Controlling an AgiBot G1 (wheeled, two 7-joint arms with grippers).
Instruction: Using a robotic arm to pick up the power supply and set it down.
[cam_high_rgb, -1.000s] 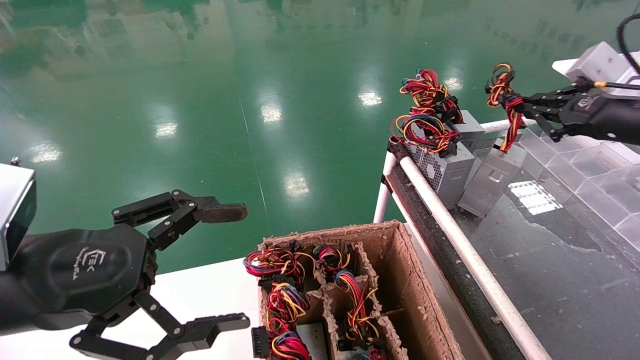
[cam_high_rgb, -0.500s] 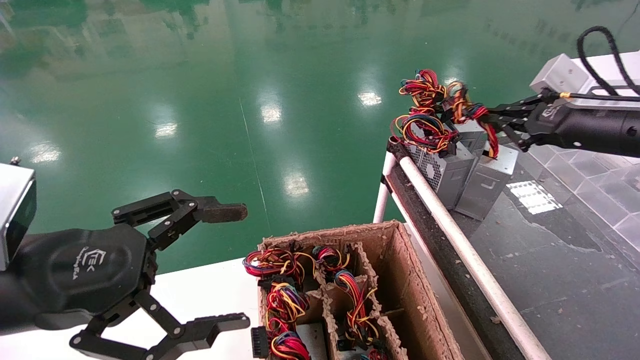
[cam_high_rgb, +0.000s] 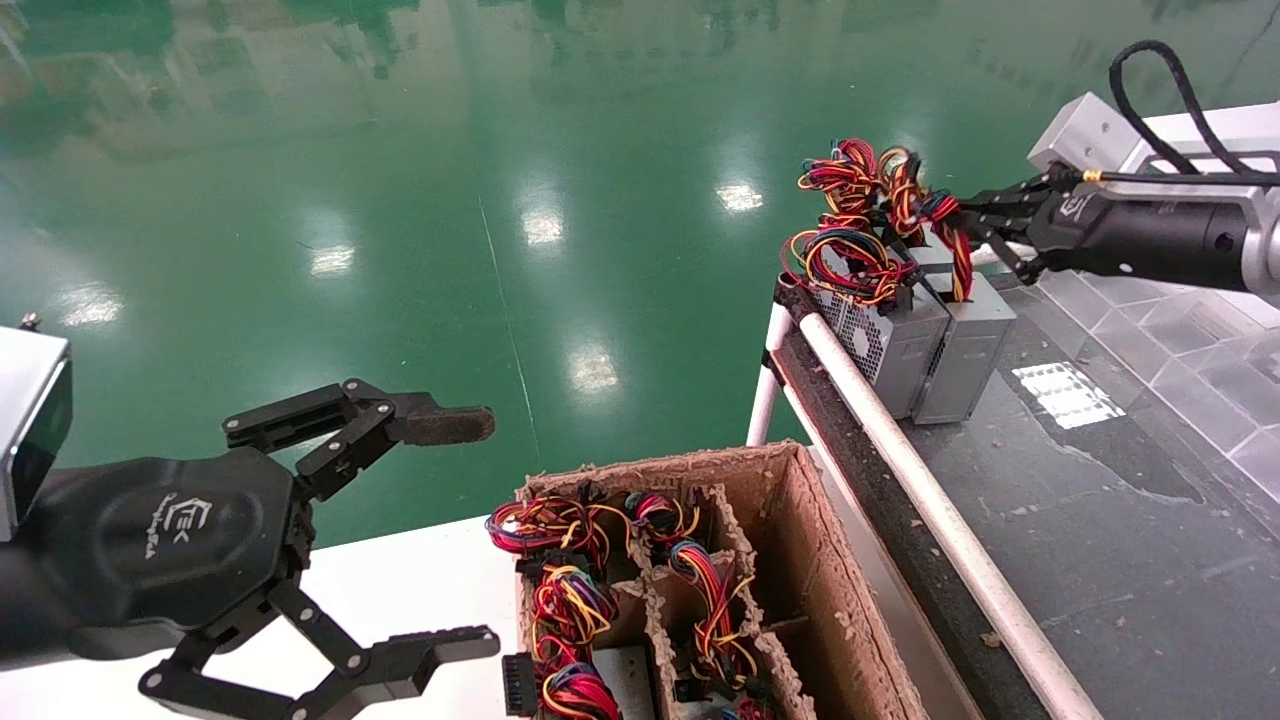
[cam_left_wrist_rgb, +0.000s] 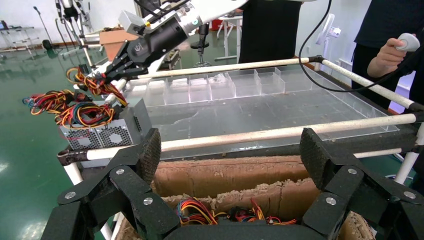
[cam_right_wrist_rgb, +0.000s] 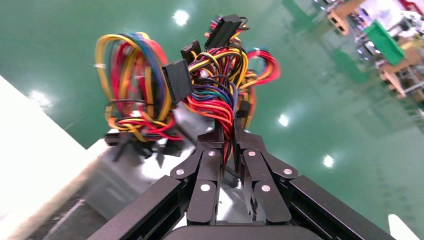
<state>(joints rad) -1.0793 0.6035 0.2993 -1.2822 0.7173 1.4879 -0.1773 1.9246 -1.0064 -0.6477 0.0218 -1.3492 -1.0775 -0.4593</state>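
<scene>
My right gripper (cam_high_rgb: 965, 225) pinches the wire bundle (cam_high_rgb: 940, 230) of the power supply (cam_high_rgb: 968, 345), standing beside its twin (cam_high_rgb: 885, 345). Wires flex; the box seems heavy. Left gripper (cam_high_rgb: 440, 530) hangs open.

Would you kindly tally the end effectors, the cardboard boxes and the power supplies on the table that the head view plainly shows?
End effectors: 2, left end effector, right end effector.
Cardboard boxes: 1.
Power supplies on the table: 3; wires may hide another.
Total: 6.
</scene>
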